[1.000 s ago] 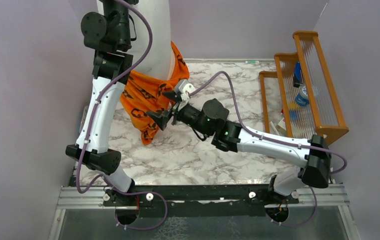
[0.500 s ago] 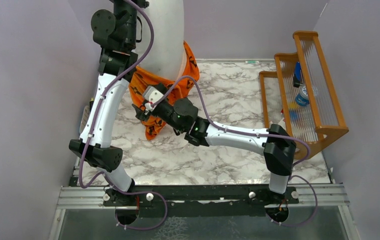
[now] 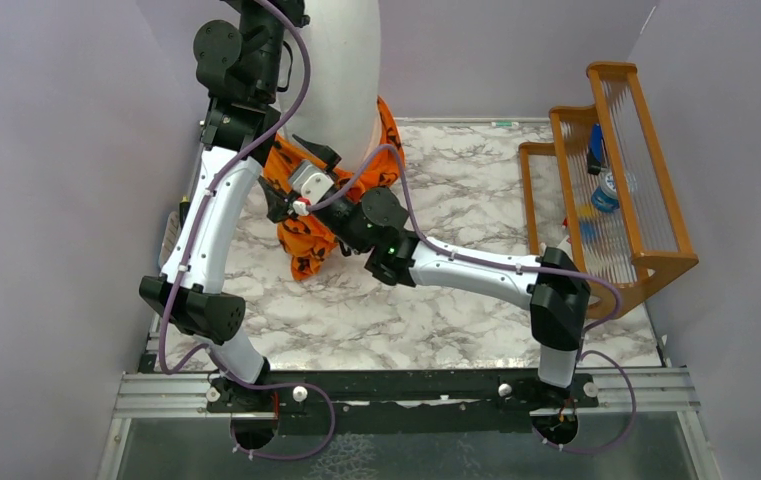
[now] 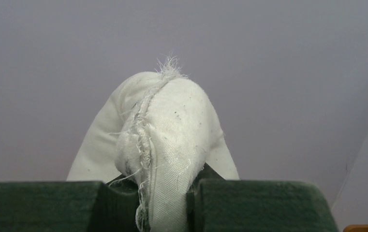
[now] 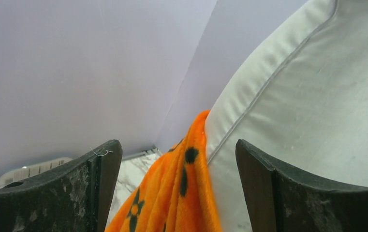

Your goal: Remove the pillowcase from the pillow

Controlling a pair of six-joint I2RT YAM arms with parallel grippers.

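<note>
The left gripper [image 4: 165,193] is clamped on a frayed corner seam of the white pillow [image 4: 172,125], holding it up high at the far left so that it hangs on end. The right gripper [image 5: 179,183] has its jaws spread wide and grips nothing; from its wrist, the orange hem of the pillowcase [image 5: 177,193] and the piped edge of the pillow both lie in the gap between the fingers. A second ago this gripper was lower and further right, against the bunched cloth. Since then the right arm has swung left and come up to the rim of the cover, while the left arm has carried the pillow a little to the right. The pillowcase [image 3: 306,235] is gathered round the pillow's bottom end, with a tail drooping toward the marble table [image 3: 456,320]. Most of the pillow is bare, so the stripping looks well along, and I'd judge the right gripper is lining up a fresh bite on the hem to drag it down. The black monogram prints are too small to read, as are the labels in the wooden rack [image 3: 616,170] at the right.
</note>
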